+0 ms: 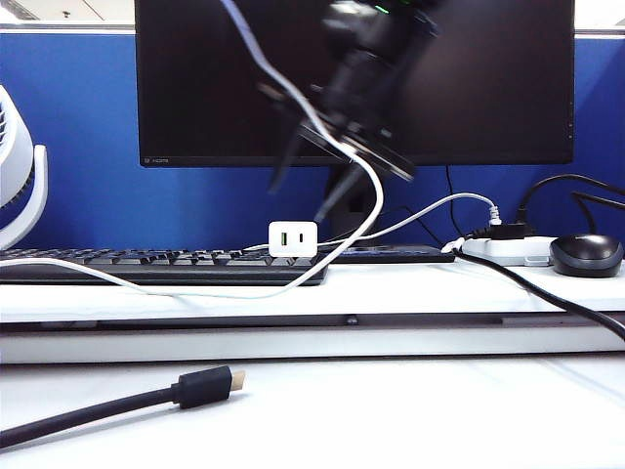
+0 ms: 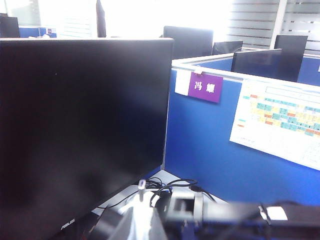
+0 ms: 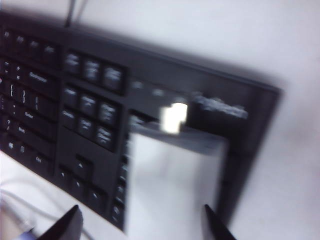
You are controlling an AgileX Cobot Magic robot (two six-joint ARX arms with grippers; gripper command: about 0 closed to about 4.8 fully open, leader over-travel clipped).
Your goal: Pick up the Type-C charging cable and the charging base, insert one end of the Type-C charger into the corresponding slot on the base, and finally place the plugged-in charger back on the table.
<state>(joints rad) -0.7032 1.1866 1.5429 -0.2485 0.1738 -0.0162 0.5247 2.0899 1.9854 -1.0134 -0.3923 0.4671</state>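
The charging base (image 1: 293,238), a small white block with a green port, sits on the right end of the keyboard on the table's (image 1: 410,410) raised shelf. Just above it hangs my right gripper (image 1: 309,188), blurred. In the right wrist view this gripper (image 3: 141,227) is open, with its dark fingertips either side of the base (image 3: 172,190) and apart from it. The thin white Type-C charging cable (image 1: 363,176) drops from the top edge and trails left over the keyboard. My left gripper (image 2: 142,209) is shut on the cable, whose plug end (image 2: 141,184) sticks up.
A black keyboard (image 1: 146,266) and a monitor (image 1: 488,78) stand on the shelf. A white power strip (image 1: 508,250) and a black mouse (image 1: 586,254) lie at the right. A thick black cable with a gold plug (image 1: 208,386) lies on the lower desk. A white fan (image 1: 15,166) is at far left.
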